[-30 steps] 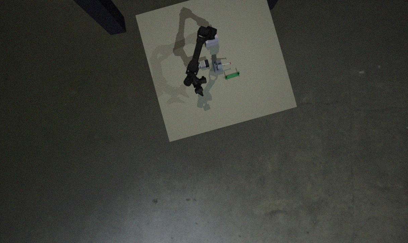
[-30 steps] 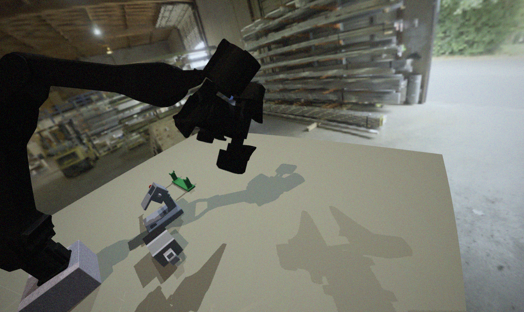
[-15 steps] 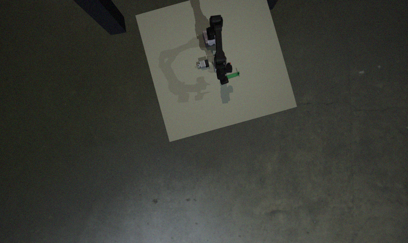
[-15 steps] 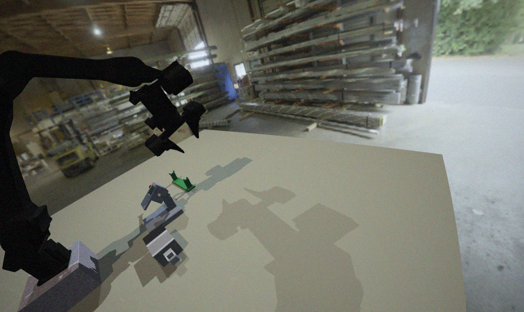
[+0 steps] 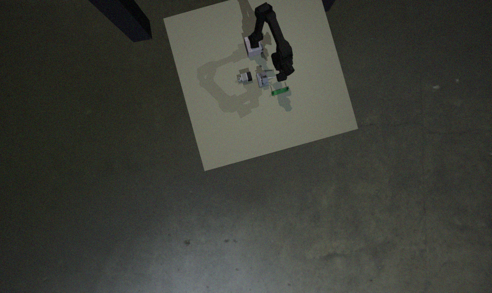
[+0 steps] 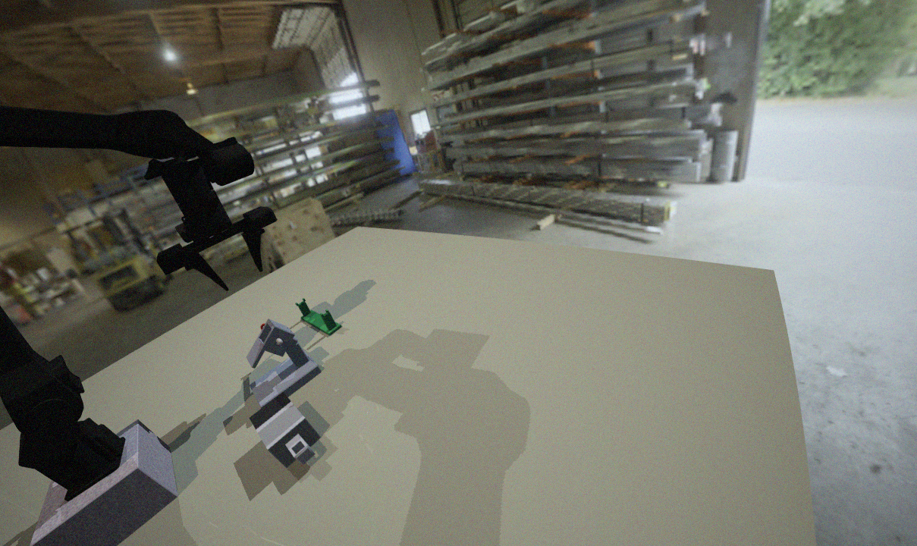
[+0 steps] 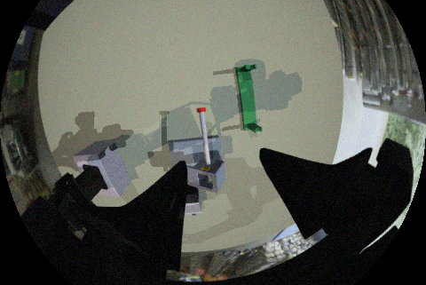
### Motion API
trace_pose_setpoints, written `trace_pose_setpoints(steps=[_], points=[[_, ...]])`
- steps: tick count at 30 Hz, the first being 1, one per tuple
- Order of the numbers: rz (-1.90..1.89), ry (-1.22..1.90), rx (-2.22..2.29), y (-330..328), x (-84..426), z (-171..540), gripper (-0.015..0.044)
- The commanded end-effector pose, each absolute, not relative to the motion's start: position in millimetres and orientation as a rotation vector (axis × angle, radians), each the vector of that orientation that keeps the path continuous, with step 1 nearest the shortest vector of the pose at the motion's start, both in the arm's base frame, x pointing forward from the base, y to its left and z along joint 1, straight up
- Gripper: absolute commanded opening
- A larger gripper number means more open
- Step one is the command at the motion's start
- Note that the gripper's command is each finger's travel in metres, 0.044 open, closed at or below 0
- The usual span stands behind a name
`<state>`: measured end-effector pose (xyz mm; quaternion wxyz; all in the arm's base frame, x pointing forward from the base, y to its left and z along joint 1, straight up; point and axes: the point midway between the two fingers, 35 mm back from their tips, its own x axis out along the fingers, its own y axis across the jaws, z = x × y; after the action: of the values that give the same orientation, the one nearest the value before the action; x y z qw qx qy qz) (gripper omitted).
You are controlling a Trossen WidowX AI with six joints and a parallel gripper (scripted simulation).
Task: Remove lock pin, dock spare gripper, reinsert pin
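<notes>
The lock pin (image 7: 204, 138) (image 5: 272, 77) has a white shaft and a red head; it sticks out of the grey mount's socket (image 7: 213, 177) (image 6: 279, 337) (image 5: 264, 80), and only the head shows in the exterior view. The socket's square opening holds no spigot. The spare gripper (image 5: 244, 77) (image 6: 284, 425) (image 7: 193, 207), pale grey and black, lies on the table beside the mount, separate from it and partly hidden in the wrist view. My gripper (image 6: 244, 280) (image 7: 224, 160) is open with nothing between its fingers, in the air above the mount and pin, touching neither.
A green cradle (image 5: 280, 90) (image 6: 321, 321) (image 7: 247, 98) with two upright end posts stands on the table (image 5: 294, 123) (image 6: 583, 339) near the pin's side of the mount. The arm's grey base block (image 5: 254, 52) (image 6: 135, 468) (image 7: 109, 169) stands on the mount's other side.
</notes>
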<state>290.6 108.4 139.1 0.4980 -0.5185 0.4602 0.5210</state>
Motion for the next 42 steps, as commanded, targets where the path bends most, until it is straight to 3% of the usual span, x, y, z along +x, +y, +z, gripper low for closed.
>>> trace_pose_setpoints(steps=[1, 11, 42], points=[[1.25, 1.151, -1.263, 105.6, 281.3, 139.6, 0.03], [1.251, 1.15, -1.262, 116.9, 277.4, 71.6, 0.03], [1.251, 1.15, -1.262, 116.8, 281.1, 27.6, 0.03]])
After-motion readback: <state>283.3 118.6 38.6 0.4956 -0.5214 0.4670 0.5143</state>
